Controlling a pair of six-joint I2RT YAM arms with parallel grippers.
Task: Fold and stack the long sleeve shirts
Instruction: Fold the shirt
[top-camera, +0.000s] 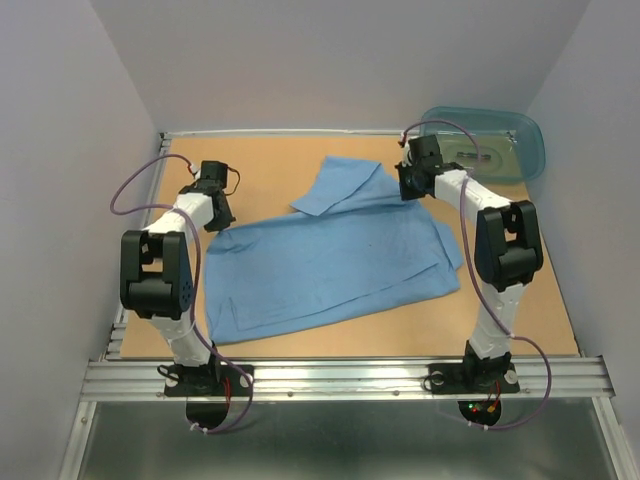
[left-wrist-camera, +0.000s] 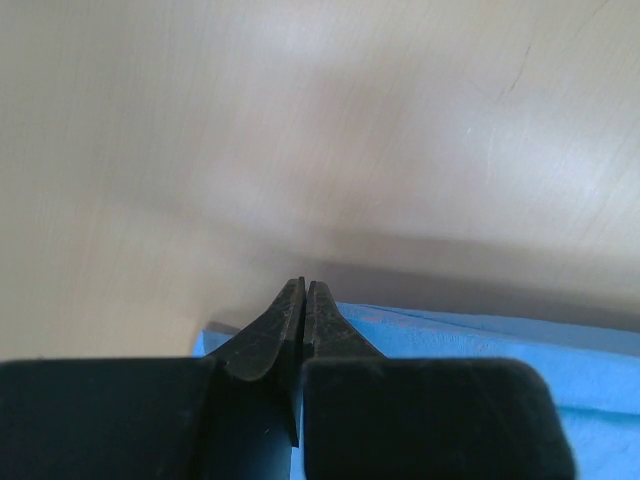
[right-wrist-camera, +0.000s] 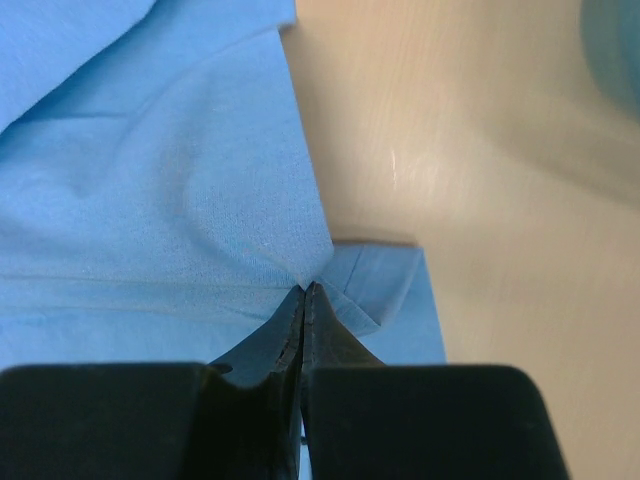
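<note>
Top external is showing one shirt (top-camera: 330, 265), one tub (top-camera: 490, 140), the right end effector (right-wrist-camera: 303, 290) pinching that shirt, the left end effector (left-wrist-camera: 303, 285) closed.

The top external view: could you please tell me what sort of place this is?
Probably a robotics lab test cell: two arms bolted to an aluminium rail at the near edge of a wooden table, plain pale walls closing it in, and a light blue shirt laid out on it.
</note>
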